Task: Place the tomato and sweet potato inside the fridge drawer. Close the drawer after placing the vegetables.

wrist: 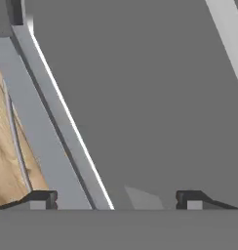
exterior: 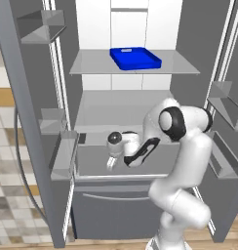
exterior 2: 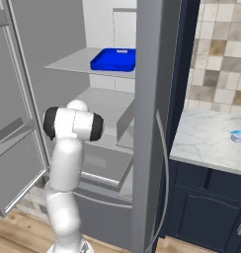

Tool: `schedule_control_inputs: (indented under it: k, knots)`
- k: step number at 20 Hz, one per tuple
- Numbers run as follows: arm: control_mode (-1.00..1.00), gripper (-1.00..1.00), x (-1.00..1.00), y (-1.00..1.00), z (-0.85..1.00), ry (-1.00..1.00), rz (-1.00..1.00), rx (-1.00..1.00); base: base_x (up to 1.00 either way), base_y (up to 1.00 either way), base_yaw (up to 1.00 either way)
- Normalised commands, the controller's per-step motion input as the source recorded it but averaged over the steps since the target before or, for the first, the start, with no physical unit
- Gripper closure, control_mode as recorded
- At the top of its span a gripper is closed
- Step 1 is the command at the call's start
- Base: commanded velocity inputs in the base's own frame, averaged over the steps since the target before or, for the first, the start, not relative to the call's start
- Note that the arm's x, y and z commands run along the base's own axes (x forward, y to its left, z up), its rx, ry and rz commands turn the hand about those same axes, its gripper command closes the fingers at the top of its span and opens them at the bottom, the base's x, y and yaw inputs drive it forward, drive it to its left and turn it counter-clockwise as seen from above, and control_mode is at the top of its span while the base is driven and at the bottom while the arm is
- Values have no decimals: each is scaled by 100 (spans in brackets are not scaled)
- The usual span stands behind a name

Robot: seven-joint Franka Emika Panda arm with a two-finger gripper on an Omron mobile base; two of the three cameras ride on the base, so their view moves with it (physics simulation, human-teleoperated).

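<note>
Left base view: the end effector hangs over the pulled-out fridge drawer, a blue tray at 12 o'clock. Hand view: the fingertips stand wide apart, released, above the drawer's grey floor.

tray: bright blue | fridge drawer: plain grey | counter: white, seemingly marbled

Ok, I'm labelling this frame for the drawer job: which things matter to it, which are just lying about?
Job: fridge drawer; end effector, open, above it.
Lying about: blue tray on the upper shelf; door bin; bottom drawer; small blue-white object on the counter.
</note>
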Motion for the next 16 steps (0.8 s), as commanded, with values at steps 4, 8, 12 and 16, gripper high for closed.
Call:
schedule_control_inputs:
  k: [4, 8, 12, 16]
  knots:
    - [-100, -100, 49, 0, -43, -5, 5, 0, 0, 0, 0]
    - [-100, -100, 21, 0, -44, -6, 2, 0, 0, 0, 0]
    - [-100, -100, 35, 0, -31, -4, 0, 0, 0, 0, 0]
    - [-100, -100, 66, 0, -33, -4, 0, 0, 0, 0, 0]
